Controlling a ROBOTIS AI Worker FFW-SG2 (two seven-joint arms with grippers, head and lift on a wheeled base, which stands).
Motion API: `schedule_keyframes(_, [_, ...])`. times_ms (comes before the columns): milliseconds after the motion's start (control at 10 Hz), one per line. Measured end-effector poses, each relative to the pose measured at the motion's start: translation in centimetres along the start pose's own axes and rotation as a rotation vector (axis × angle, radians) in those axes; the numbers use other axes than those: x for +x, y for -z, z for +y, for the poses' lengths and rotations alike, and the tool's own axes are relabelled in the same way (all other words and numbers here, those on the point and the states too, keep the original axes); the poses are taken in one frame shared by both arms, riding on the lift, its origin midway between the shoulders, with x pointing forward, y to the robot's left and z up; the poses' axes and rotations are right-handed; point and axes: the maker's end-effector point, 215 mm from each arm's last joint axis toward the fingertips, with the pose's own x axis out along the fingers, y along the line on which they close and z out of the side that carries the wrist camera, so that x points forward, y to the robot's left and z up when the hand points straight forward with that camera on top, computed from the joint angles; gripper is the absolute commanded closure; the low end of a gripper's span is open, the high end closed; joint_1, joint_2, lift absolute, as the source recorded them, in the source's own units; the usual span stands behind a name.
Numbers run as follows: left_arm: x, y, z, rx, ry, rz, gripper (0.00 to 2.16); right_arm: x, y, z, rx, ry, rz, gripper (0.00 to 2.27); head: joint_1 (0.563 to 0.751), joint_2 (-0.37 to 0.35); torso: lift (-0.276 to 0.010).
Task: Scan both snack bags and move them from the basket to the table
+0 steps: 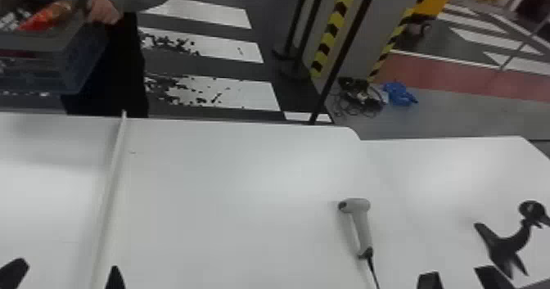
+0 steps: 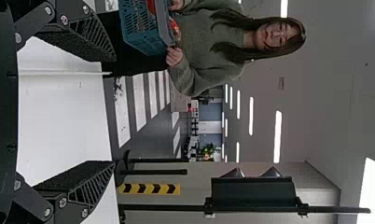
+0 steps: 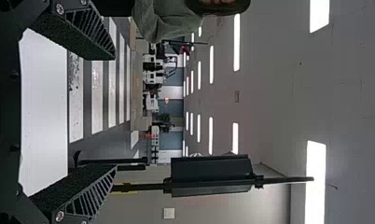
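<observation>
Currently, from head-view centre: your left gripper (image 1: 65, 274) wide, 8 o'clock; right gripper (image 1: 460, 279) wide, 4 o'clock; person's hands (image 1: 102, 10) hold basket (image 1: 80, 61), 10 o'clock; scanner (image 1: 361, 226) on table (image 1: 245, 177).

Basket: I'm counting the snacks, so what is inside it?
A red-orange bag shows in the basket, beside something black-and-white. The basket's walls hide whatever lies lower, so I can't give a count.
</observation>
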Motion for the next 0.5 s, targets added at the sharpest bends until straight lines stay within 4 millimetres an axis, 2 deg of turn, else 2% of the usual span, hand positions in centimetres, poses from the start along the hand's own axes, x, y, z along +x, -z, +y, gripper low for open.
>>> schedule_keyframes(500, [-0.04,0.93,1.33,0.024,-0.021,0.022,0.22,0.55,0.03,-1.14,-0.024,0.017,0.0,0.11,0.695,-0.35,-0.098])
